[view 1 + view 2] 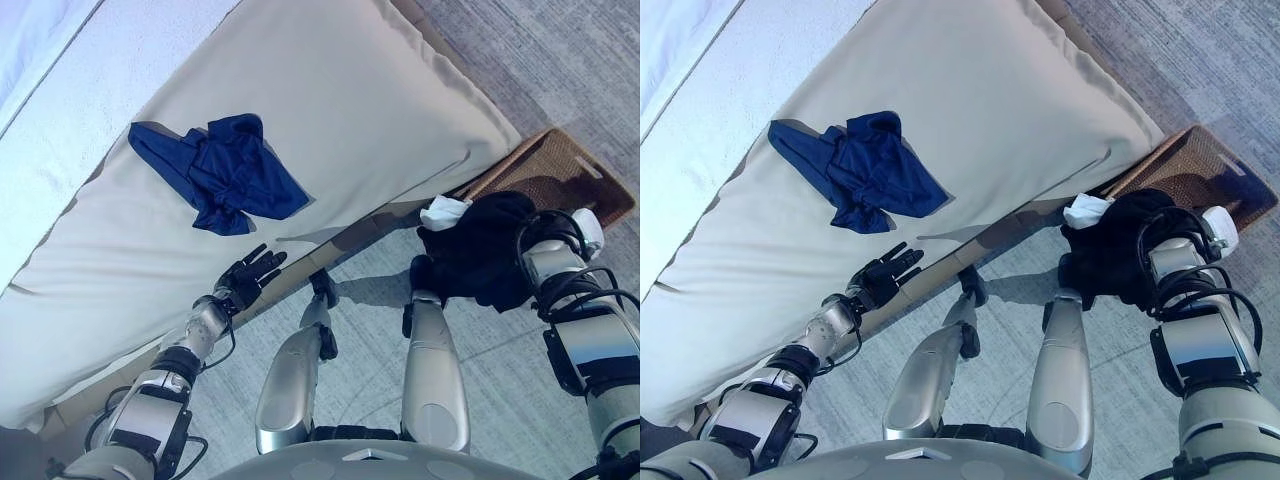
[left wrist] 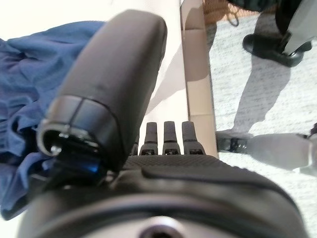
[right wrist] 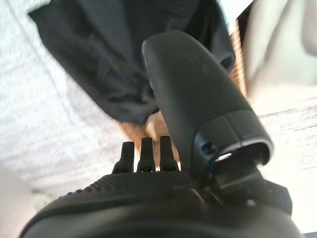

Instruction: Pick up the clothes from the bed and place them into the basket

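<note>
1. Blue garment [image 1: 225,172] lies crumpled on the beige mattress [image 1: 350,110], just beyond the left hand [image 1: 250,274].
2. Left hand: fingers spread, holding nothing, over the mattress edge.
3. Black garment [image 1: 480,245] with a white piece [image 1: 443,211] lies loose below the open right hand [image 3: 198,99], draped over the near side of the wicker basket [image 1: 560,170].

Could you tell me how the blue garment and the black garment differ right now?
The blue garment lies crumpled on the bed, untouched; the black garment hangs off the bed over the basket's near side, let go by the right robot hand. The left robot hand is open near the blue one. Both are dark, bunched cloth.
</note>
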`<state>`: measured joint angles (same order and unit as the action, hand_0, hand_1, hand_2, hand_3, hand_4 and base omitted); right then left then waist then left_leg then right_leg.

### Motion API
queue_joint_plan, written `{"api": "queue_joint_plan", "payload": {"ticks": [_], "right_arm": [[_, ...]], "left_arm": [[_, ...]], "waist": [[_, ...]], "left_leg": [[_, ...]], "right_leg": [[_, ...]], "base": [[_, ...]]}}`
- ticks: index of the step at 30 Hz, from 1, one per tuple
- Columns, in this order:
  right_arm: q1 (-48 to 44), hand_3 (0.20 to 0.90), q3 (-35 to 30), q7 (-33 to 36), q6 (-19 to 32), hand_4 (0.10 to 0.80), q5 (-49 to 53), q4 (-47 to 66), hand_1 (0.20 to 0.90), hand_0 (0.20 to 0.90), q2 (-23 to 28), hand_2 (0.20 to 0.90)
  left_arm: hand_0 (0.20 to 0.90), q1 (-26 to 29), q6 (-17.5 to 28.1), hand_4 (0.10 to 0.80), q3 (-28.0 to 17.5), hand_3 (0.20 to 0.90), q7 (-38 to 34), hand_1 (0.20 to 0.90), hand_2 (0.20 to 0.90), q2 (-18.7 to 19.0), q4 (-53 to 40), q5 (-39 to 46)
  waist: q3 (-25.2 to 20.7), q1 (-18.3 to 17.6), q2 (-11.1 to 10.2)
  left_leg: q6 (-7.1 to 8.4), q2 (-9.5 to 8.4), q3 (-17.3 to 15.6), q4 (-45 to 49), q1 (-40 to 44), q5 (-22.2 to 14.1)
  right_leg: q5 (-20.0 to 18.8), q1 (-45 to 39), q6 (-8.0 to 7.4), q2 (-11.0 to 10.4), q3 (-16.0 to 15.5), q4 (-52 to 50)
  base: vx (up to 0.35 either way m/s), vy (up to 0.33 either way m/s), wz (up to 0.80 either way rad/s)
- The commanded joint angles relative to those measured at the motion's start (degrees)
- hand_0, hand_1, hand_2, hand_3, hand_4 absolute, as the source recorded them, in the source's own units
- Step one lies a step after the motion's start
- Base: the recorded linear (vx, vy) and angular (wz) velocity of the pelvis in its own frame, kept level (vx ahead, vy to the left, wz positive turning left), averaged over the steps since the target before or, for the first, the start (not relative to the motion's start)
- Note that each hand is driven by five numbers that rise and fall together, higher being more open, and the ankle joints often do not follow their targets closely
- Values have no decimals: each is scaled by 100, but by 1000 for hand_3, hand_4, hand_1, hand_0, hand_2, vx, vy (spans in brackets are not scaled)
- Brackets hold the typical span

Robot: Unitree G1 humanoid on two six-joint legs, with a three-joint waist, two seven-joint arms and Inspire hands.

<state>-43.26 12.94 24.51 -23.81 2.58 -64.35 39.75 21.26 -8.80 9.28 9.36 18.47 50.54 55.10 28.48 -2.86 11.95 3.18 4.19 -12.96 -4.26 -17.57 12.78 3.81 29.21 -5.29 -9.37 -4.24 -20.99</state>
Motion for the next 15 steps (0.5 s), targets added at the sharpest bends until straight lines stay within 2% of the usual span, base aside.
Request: {"api": "queue_joint_plan", "payload": {"ticks": [1,4,5,9,12,15], "right_arm": [[9,900,-100,848,-68,800,-475,526,900,900,861,900],[322,900,-340,1281,-41,800,-528,1731,900,900,993,900],[413,900,-496,1334,-2,800,-704,2161,900,900,1025,900],[848,900,-1018,1470,151,800,-1862,4247,900,900,979,900],[1032,900,-1045,1165,589,800,-2128,4816,900,900,841,900],[1163,900,-915,447,965,800,-2394,5248,900,900,721,900]], "left_arm": [[900,-345,78,800,-12,900,-12,900,900,239,-153,121],[900,-661,196,800,-45,900,-140,900,900,138,-313,105],[900,-745,213,800,-96,900,-156,900,900,110,-341,122],[900,-1099,299,800,-352,900,-288,900,900,-107,-264,160],[900,-1309,312,800,-520,900,-332,900,900,-199,-162,88],[900,-1562,344,800,-684,900,-317,900,900,-261,-14,-19]], "waist": [[127,-71,-98],[8,-38,-314],[-17,-30,-379],[-302,1,-648],[-515,122,-819],[-744,289,-967]], "left_leg": [[-33,-266,311,754,208,-1156],[-45,-221,317,727,427,-1228],[-94,-211,251,737,422,-1152],[-141,-263,201,624,793,-1269],[-170,-326,250,477,1029,-1300],[-212,-386,341,411,1222,-1326]], "right_leg": [[194,-605,434,361,-623,562],[115,-937,399,385,-702,778],[-45,-981,430,382,-772,877],[-90,-1458,348,391,-803,1155],[-168,-1816,262,351,-855,1410],[-222,-2101,194,282,-974,1545]], "base": [[76,19,22],[69,47,21],[32,109,16],[132,191,9],[166,164,24],[162,164,23]]}}
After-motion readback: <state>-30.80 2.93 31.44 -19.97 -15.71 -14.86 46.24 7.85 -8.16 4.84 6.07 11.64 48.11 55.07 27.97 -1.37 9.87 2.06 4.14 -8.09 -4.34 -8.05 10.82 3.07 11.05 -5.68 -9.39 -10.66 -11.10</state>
